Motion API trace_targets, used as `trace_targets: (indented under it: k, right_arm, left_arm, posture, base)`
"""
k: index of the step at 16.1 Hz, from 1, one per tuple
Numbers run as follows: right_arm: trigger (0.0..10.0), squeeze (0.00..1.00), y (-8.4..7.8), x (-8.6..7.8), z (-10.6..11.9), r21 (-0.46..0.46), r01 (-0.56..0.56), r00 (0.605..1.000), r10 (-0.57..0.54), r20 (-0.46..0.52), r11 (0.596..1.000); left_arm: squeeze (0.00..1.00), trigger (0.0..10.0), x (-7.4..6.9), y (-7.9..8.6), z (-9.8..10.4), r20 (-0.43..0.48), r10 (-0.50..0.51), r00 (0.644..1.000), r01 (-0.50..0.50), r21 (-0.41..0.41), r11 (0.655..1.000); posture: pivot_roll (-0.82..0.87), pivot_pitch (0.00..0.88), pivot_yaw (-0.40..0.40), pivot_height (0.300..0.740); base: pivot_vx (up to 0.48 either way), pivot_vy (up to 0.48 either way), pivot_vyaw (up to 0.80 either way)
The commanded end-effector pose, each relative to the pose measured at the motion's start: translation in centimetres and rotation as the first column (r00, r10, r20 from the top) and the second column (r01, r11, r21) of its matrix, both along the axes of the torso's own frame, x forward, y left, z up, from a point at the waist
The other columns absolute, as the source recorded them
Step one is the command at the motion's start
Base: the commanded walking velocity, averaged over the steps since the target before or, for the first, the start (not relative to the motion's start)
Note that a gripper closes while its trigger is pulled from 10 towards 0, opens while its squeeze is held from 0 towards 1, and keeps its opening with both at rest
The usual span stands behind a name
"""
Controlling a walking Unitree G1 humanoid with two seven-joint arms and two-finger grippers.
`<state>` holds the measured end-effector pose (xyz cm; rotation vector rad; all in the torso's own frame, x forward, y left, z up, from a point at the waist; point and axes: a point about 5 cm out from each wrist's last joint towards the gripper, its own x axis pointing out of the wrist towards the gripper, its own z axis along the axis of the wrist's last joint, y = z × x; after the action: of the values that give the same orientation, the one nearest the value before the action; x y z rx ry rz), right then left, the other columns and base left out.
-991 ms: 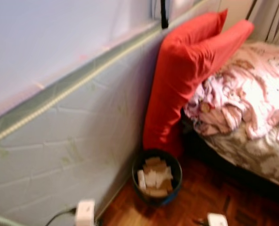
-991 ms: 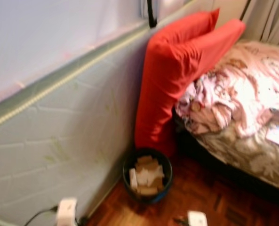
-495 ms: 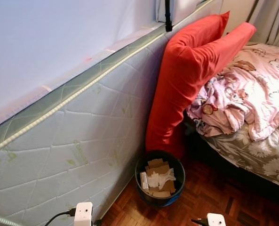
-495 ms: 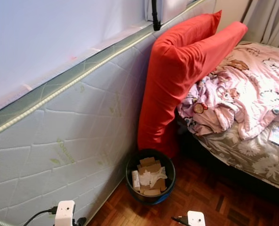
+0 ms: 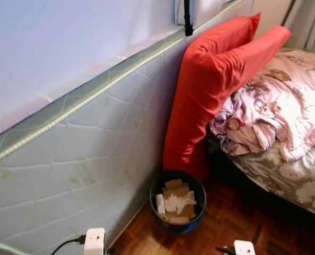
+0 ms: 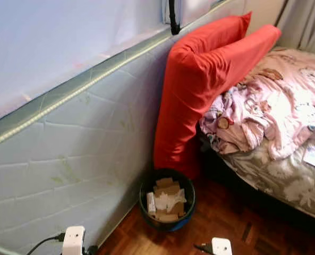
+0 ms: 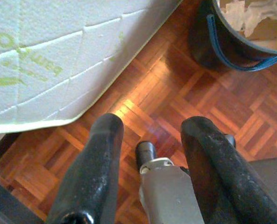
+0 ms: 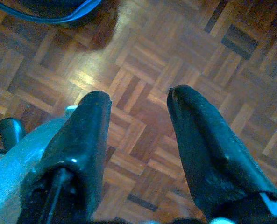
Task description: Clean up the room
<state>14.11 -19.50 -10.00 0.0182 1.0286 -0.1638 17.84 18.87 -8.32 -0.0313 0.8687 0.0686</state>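
Bin (image 5: 177, 203) apparently holding cardboard scraps, beside upright mattress (image 5: 77, 159), red pillows (image 5: 215, 79)

Glossy wood parquet floor (image 7: 175, 93). Quilted cloth mattress (image 5: 93, 154), matt. Smooth red cloth pillows (image 5: 210, 90). Crumpled printed blanket (image 5: 277, 111). Dark plastic bin (image 5: 177, 201) at 6 o'clock: cardboard, paper scraps.

Your view has drifted slightly since half a second ago and gone a little soft again: the bin (image 5: 178, 201) and red pillows (image 5: 213, 79) sit marginally lower-left in frame. That is camera motion; nothing itself has shifted.
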Motion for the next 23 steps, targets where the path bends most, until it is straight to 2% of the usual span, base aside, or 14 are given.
trace_targets:
  k: [1,23]
  right_arm:
    - [10.0,0.00,1.15,1.09,0.24,0.190,-0.069,0.997,0.071,-0.002,0.979]
    - [10.0,0.00,0.94,1.21,0.33,0.175,-0.066,0.998,0.064,0.015,0.982]
  left_arm:
    - [0.00,10.0,-7.28,6.69,-1.25,-0.194,0.054,0.979,-0.052,0.015,0.999]
    - [0.00,10.0,-7.30,6.51,-1.29,-0.191,0.058,0.980,-0.058,0.001,0.998]
  posture:
    - [-0.01,0.037,-0.016,0.740]
    - [-0.01,0.038,-0.019,0.740]
  base:
    - [0.000,-0.244,0.00]
    - [0.000,-0.320,0.00]
